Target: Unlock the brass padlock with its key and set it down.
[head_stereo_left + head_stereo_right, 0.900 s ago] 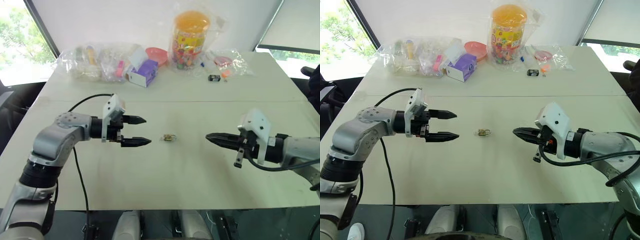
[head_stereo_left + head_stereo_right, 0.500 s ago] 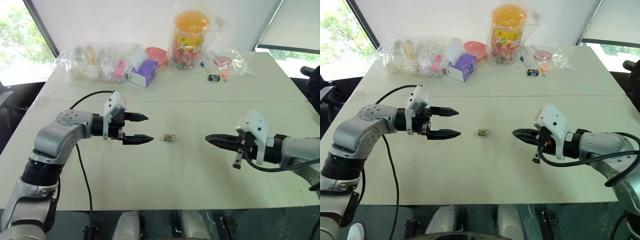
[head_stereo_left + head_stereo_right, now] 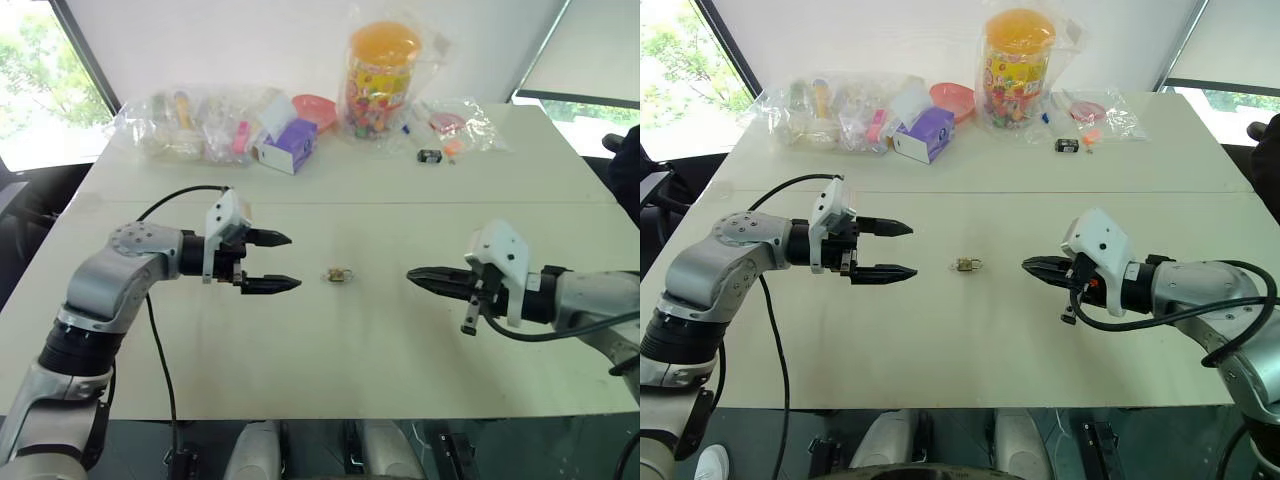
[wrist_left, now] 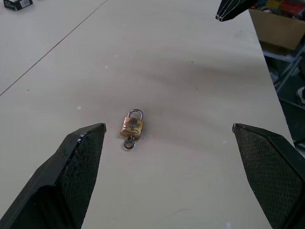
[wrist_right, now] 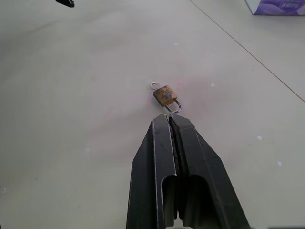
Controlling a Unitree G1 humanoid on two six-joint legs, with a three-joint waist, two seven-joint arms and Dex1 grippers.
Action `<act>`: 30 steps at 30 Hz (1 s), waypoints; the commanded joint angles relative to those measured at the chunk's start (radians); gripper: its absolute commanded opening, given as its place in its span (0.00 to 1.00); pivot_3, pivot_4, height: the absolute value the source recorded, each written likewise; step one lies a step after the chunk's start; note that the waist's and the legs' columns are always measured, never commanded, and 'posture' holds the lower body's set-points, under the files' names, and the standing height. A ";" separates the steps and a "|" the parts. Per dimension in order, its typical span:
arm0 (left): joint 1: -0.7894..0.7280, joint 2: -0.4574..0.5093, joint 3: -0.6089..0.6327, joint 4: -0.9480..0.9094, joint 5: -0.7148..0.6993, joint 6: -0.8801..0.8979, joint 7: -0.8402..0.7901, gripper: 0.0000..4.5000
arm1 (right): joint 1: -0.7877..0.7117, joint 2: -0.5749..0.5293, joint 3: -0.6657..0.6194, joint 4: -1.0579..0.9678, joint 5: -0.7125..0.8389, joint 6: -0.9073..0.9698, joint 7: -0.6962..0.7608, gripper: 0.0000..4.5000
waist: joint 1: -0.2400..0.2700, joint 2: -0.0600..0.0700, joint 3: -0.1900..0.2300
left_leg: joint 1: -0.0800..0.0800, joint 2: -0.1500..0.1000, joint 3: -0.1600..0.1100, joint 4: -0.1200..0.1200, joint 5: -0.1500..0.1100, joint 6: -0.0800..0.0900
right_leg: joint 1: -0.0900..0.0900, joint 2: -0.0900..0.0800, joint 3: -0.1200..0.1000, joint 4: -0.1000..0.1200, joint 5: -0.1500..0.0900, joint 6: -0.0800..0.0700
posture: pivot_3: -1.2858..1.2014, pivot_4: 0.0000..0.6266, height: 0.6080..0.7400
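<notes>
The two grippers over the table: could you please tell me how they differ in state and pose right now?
The left gripper is open, its fingers spread wide; the right gripper is shut, fingers pressed together. The left gripper points in from the robot's left side, the right gripper from its right side. Both hold nothing and aim at the brass padlock, which lies on the table between them with the key at its base.

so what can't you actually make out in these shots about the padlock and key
- Whether the shackle is latched: it sits in the brass padlock's body, but the catch inside is hidden.
- The key: a small silvery bit at the padlock's base in the left wrist view; its blade is hidden, so how far it sits in is unclear.
- Shackle end in the right wrist view: the shut right pincer partly overlaps it.
- Head views: the key is too small to separate from the lock.
</notes>
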 commanded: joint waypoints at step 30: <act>0.093 0.030 -0.003 -0.011 0.134 -0.141 0.032 1.00 | -0.606 0.437 0.631 1.029 -0.598 -0.525 0.316 0.99 | -0.003 0.001 0.000 | -0.004 0.000 0.002 0.001 0.000 0.000 | -0.006 -0.002 0.000 0.003 0.000 0.000 | 0.52 0.24 1.00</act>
